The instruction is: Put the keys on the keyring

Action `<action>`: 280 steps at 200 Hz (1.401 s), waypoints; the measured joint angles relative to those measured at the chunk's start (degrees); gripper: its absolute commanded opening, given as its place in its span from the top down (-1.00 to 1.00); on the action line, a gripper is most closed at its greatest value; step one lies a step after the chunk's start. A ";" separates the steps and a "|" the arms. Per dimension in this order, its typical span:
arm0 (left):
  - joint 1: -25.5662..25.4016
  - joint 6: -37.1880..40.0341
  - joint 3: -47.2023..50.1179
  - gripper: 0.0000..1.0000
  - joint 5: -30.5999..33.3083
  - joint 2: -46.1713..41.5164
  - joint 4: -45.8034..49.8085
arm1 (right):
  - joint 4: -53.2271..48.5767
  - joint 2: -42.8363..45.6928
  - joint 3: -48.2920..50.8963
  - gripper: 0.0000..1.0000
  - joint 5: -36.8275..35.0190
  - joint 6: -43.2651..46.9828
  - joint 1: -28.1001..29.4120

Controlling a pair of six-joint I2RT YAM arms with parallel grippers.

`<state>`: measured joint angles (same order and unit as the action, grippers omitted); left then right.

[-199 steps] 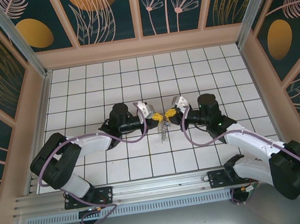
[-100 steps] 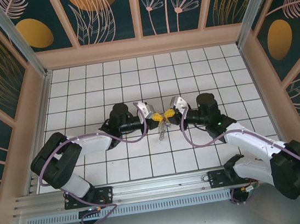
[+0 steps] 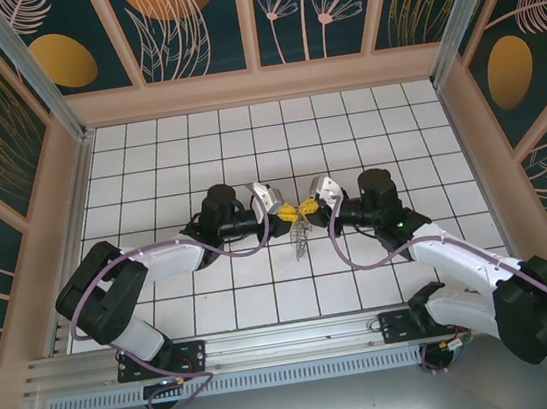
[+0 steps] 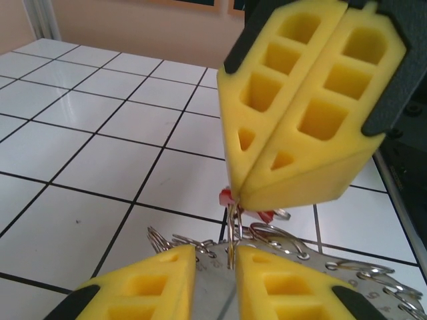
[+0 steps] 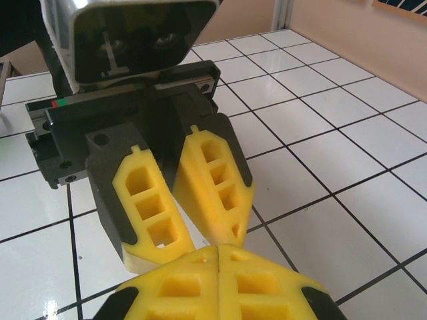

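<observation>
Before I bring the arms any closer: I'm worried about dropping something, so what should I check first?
1. Right gripper shut on red key: ok.
2. Left gripper holding keyring: cannot tell; its fingers stand apart, with grey metal between them.
3. Key threaded on the ring wire: cannot tell; the wire reaches up to the key head.
4. Grippers aligned tip to tip in the top view: ok.

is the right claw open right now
No, the right claw has its two yellow fingers pressed flat together with no gap.
</observation>
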<state>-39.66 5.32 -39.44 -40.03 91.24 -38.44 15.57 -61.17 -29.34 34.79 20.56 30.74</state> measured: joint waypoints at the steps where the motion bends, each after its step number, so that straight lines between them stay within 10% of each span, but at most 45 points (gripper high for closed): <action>1: 0.00 0.00 -0.07 0.50 0.02 0.00 0.07 | 0.00 0.00 0.00 1.00 0.00 0.02 0.00; 57: 0.00 1.29 -2.29 0.50 -0.22 0.00 3.28 | -0.42 0.00 -0.42 1.00 0.24 0.11 0.00; 108: -0.17 3.21 -2.91 1.00 -0.85 0.00 5.25 | -0.85 0.00 -0.42 1.00 0.04 0.11 0.00; 280: -0.15 -1.05 2.47 0.81 0.50 0.39 -7.80 | 2.45 1.01 1.29 1.00 -0.61 -8.24 -0.98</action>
<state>-39.81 4.27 -36.97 -39.53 91.64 -46.24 18.02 -60.16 -28.05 34.17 12.32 29.76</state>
